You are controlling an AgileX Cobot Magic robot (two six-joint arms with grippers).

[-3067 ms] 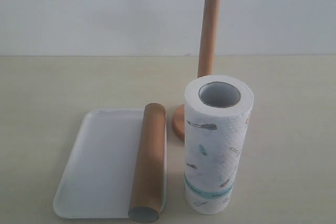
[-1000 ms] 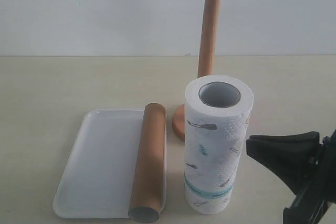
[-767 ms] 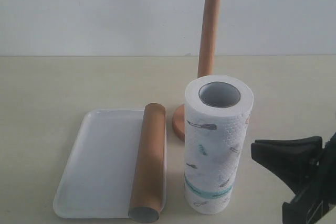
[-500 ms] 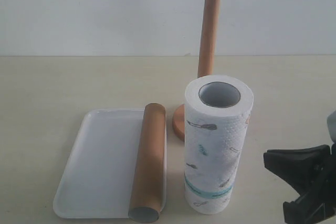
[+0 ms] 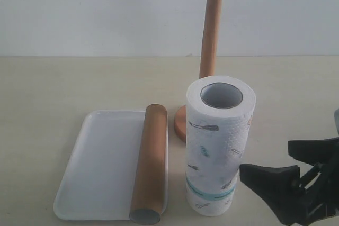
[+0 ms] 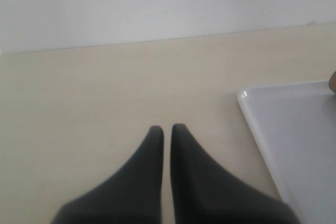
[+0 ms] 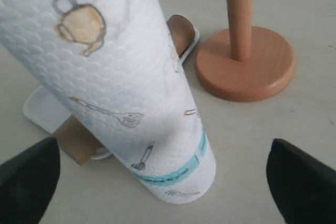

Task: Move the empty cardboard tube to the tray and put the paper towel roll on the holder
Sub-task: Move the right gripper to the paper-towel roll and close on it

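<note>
The paper towel roll [image 5: 220, 146] stands upright on the table, in front of the holder [image 5: 211, 30]. The empty cardboard tube [image 5: 150, 162] lies along the right rim of the tray [image 5: 100, 157]. My right gripper [image 5: 265, 158] is open at the roll's lower right. In the right wrist view the roll [image 7: 121, 77] stands just ahead of that gripper [image 7: 163, 144], between its wide-spread fingers [image 7: 26, 182], untouched. My left gripper [image 6: 167, 129] is shut and empty over bare table, beside the tray [image 6: 294, 129]; it is out of the exterior view.
The holder's round base [image 7: 247, 72] sits close behind the roll, with its bare post [image 7: 239, 14] rising from it. The tube's far end [image 7: 181, 30] and the tray's corner [image 7: 42, 111] lie just beyond the roll. A pale wall closes the table's back.
My right gripper has gone from shut to wide open, and its near finger now reaches left to the roll's lower side. The roll, tube, tray and holder have not moved.
</note>
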